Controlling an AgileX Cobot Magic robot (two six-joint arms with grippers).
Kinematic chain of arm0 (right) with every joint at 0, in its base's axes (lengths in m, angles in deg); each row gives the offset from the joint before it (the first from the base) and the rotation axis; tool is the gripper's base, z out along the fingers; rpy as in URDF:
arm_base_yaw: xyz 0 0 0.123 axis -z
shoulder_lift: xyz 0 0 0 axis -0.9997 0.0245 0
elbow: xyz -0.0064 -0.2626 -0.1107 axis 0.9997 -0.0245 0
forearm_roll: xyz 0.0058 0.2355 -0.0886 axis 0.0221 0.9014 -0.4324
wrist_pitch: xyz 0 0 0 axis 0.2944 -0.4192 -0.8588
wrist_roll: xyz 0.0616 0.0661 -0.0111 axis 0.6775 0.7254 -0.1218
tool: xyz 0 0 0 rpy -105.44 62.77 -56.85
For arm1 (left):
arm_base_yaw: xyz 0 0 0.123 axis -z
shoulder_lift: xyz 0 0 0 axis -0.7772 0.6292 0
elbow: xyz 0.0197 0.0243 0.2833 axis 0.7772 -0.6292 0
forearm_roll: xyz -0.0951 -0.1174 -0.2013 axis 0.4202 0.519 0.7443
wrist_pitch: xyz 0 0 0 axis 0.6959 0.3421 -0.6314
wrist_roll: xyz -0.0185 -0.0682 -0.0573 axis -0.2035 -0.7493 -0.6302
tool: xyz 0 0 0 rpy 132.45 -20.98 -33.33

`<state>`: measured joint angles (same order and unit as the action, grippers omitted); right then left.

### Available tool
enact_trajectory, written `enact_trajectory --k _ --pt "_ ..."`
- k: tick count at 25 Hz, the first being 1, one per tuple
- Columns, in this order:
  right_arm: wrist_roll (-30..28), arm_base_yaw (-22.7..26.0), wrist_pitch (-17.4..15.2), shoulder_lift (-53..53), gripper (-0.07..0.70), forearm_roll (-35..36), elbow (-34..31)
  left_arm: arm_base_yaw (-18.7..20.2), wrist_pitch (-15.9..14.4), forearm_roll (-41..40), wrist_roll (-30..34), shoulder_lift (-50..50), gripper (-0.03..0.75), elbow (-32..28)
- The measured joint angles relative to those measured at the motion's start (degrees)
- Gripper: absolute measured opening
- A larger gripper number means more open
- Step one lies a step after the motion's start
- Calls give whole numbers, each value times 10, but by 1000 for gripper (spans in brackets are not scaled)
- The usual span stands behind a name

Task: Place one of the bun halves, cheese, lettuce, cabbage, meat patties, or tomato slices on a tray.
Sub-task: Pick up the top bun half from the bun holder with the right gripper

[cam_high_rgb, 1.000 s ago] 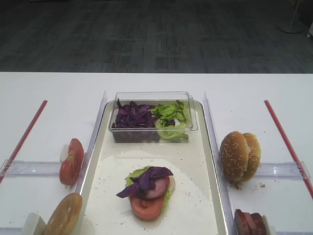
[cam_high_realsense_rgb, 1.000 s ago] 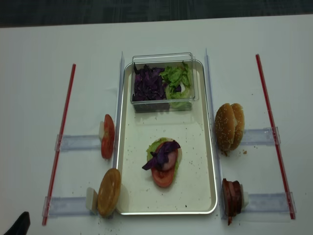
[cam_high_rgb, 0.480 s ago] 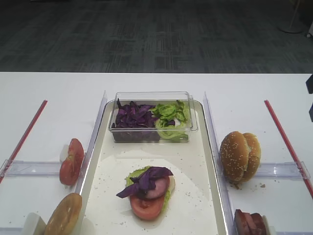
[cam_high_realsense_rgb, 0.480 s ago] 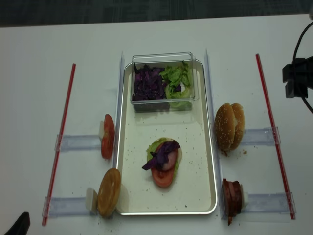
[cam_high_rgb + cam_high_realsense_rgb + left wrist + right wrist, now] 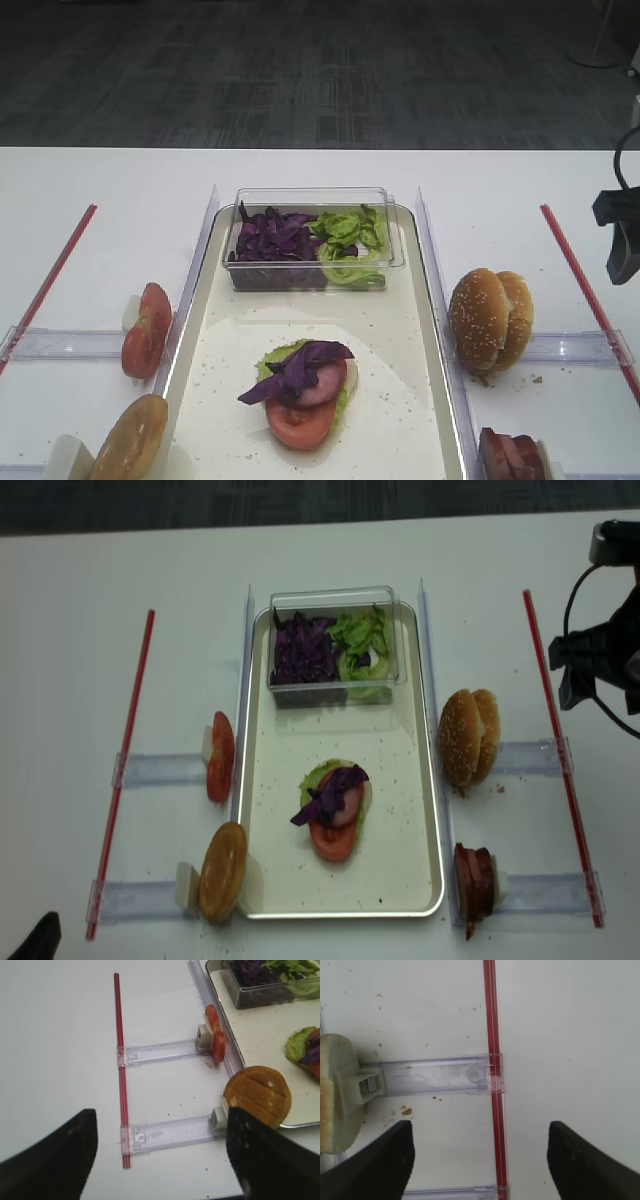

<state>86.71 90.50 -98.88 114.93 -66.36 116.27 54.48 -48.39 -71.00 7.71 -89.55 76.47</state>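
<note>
We see the right gripper (image 5: 477, 1160) with jaws wide and empty — at three o'clock from the sesame bun (image 5: 468, 738) beside the tray (image 5: 420, 780); the left gripper's (image 5: 160, 1152) jaws are wide too.

sesame bun halves (image 5: 489, 318) — on edge, right of tray (image 5: 420, 420)

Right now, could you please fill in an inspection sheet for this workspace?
Surface: white table, crumbs near the holders.
Job's things: tray holds a stack of lettuce, tomato and cabbage; sesame bun halves and meat patties right of it; tomato slices left.
Clutter: clear box of greens, red strips.
End effectors: right end effector open, empty; left end effector open, empty.
Cables: black cable on the right arm.
Surroundings: dark floor.
</note>
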Motion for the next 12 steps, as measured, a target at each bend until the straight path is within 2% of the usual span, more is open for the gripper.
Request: enact_trajectory --k 12 --pt "-4 0 -5 7 571 2 1 0 0 4 0 0 493 0"
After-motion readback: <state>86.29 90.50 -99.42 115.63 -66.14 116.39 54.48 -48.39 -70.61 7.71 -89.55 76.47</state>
